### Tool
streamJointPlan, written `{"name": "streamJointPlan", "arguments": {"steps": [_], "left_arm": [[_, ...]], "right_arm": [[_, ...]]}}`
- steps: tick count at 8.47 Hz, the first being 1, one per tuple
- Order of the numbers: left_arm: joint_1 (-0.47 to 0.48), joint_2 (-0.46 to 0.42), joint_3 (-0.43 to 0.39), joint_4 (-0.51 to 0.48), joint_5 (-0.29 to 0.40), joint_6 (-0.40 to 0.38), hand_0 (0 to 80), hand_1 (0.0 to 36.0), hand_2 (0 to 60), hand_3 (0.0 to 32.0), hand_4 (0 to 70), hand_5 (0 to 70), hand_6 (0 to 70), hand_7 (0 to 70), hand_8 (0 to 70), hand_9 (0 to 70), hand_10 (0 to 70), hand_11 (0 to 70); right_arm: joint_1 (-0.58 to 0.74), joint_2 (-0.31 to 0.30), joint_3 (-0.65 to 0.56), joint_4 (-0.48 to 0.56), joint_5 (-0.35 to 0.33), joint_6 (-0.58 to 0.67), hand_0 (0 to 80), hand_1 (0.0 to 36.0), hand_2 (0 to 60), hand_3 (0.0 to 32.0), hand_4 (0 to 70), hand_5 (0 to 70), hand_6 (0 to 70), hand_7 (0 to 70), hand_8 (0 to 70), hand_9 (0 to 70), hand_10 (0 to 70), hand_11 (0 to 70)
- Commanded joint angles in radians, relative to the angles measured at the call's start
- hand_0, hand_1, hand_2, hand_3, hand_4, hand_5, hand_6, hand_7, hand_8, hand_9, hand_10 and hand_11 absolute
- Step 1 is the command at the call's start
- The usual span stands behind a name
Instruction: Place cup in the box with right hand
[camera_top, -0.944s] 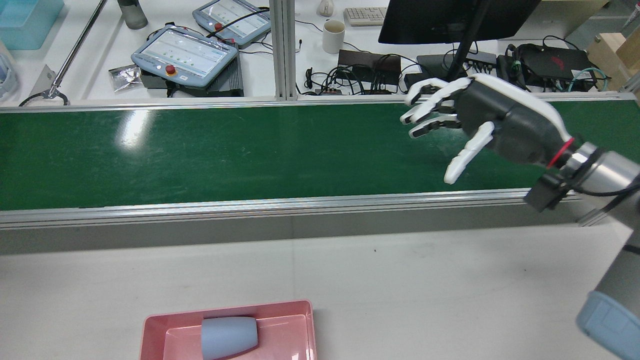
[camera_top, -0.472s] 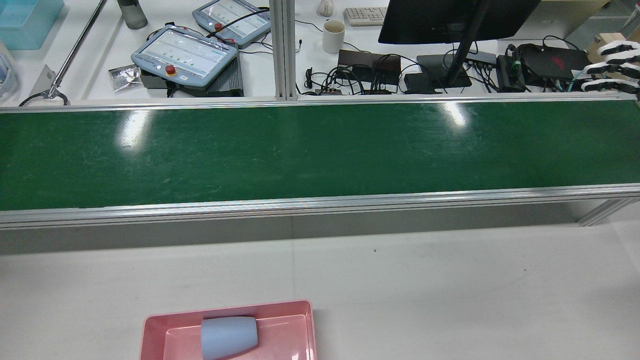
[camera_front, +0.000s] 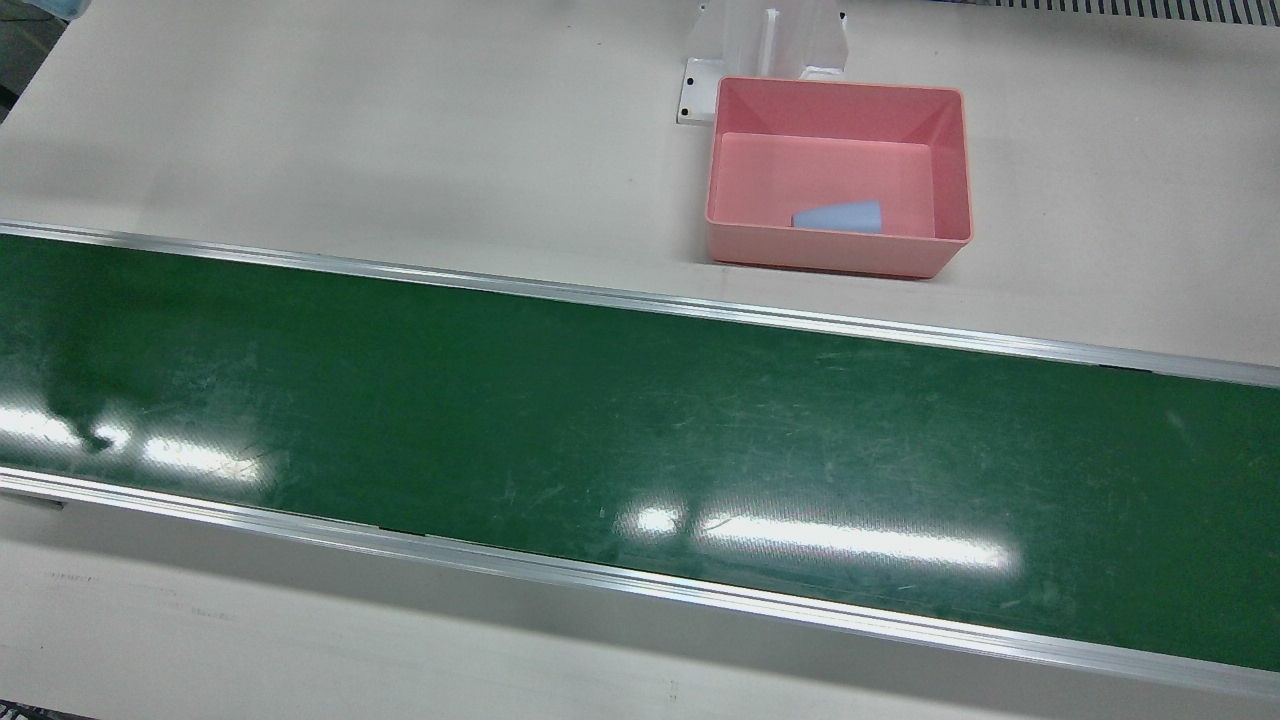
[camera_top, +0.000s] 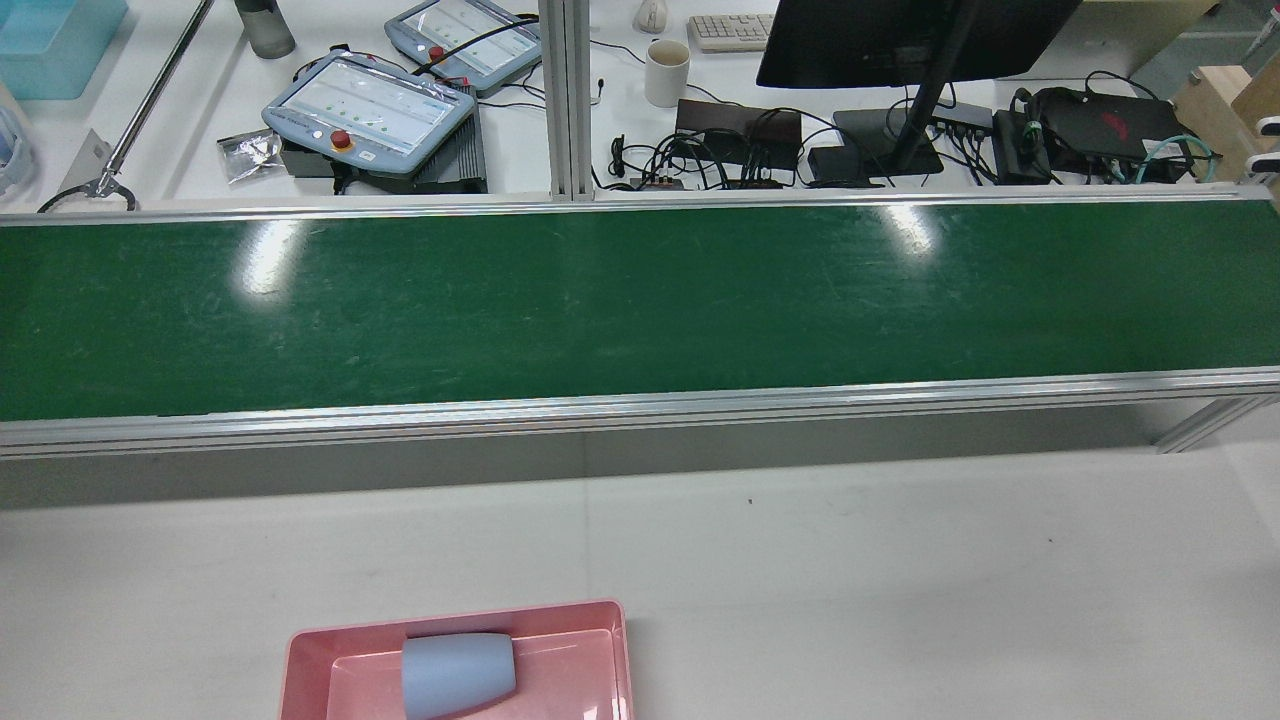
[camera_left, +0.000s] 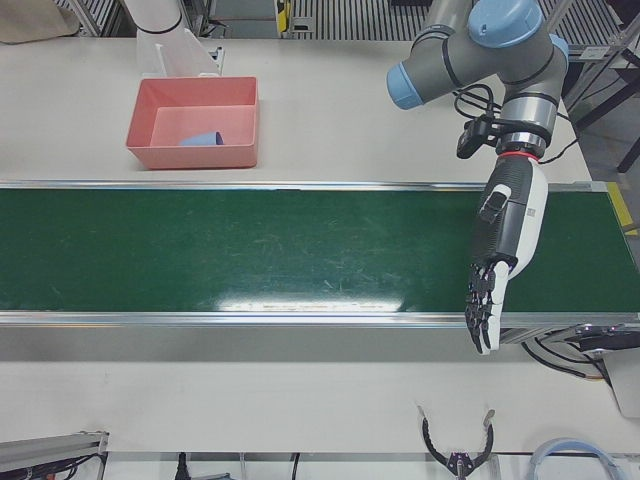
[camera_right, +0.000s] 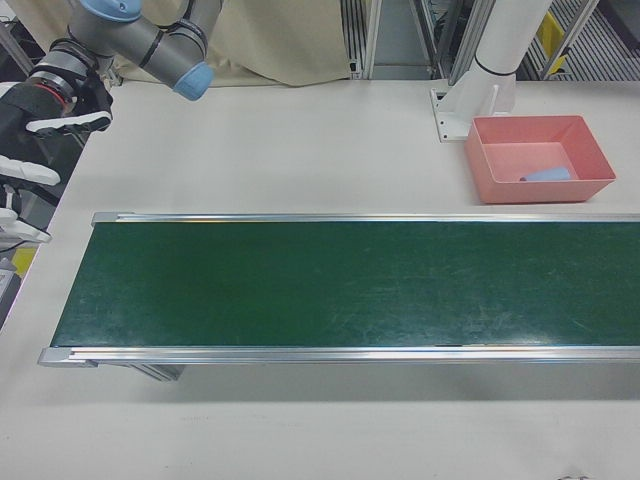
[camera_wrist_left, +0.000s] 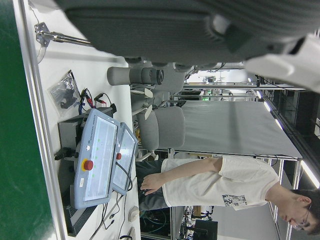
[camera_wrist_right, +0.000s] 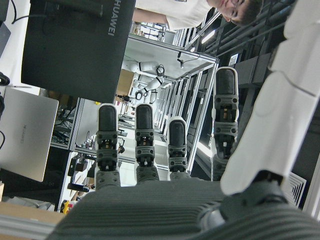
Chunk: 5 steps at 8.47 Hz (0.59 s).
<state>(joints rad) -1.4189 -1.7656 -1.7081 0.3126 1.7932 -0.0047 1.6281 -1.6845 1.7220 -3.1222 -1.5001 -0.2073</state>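
One cup (camera_front: 838, 216), pale blue, lies on its side inside the pink box (camera_front: 948, 160), which sits on the bench (camera_front: 400, 140) at about 1 o'clock in the front view, beyond the green belt (camera_front: 640, 430). Right hand (camera_right: 35, 150), at 9 o'clock in the right-front view, has its fingers (camera_wrist_right: 142, 135) spread and holds nothing. Left hand (camera_left: 503, 255) hangs over the belt's end, fingers straight and empty.

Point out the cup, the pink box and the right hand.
cup (camera_front: 838, 216), front view, middle of its blue side.
pink box (camera_front: 838, 253), front view, near outer wall.
right hand (camera_right: 48, 125), right-front view, a white finger beside the dark palm.
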Motion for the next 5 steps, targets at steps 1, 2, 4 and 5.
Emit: {"name": "streamJointPlan", "arguments": {"steps": [1, 2, 4, 5], "left_arm": [[0.000, 0.000, 0.001, 0.000, 0.000, -0.001, 0.0, 0.0, 0.0, 0.0, 0.0, 0.0, 0.0, 0.0, 0.0, 0.0, 0.0, 0.0], [0.000, 0.000, 0.001, 0.000, 0.000, 0.000, 0.0, 0.0, 0.0, 0.0, 0.0, 0.0, 0.0, 0.0, 0.0, 0.0, 0.0, 0.0], [0.000, 0.000, 0.001, -0.001, 0.000, 0.000, 0.0, 0.0, 0.0, 0.0, 0.0, 0.0, 0.0, 0.0, 0.0, 0.0, 0.0, 0.0], [0.000, 0.000, 0.001, -0.001, 0.000, 0.000, 0.0, 0.0, 0.0, 0.0, 0.0, 0.0, 0.0, 0.0, 0.0, 0.0, 0.0, 0.0]], "right_arm": [[0.079, -0.009, -0.030, 0.002, -0.006, 0.005, 54.2, 3.6, 0.0, 11.4, 70.0, 7.6, 11.7, 57.3, 29.6, 36.6, 26.5, 38.1], [0.091, -0.009, -0.024, 0.002, -0.008, 0.005, 54.3, 3.8, 0.0, 11.8, 70.0, 8.0, 11.9, 57.9, 30.4, 37.2, 26.4, 37.9], [0.108, -0.044, -0.018, 0.001, -0.008, 0.025, 54.7, 4.4, 0.0, 13.6, 70.0, 8.1, 11.7, 57.9, 30.4, 37.2, 25.2, 36.3], [0.114, -0.052, -0.012, 0.002, -0.009, 0.028, 54.7, 4.4, 0.0, 13.8, 70.0, 8.1, 11.7, 58.0, 30.5, 37.3, 25.0, 35.9]]}}
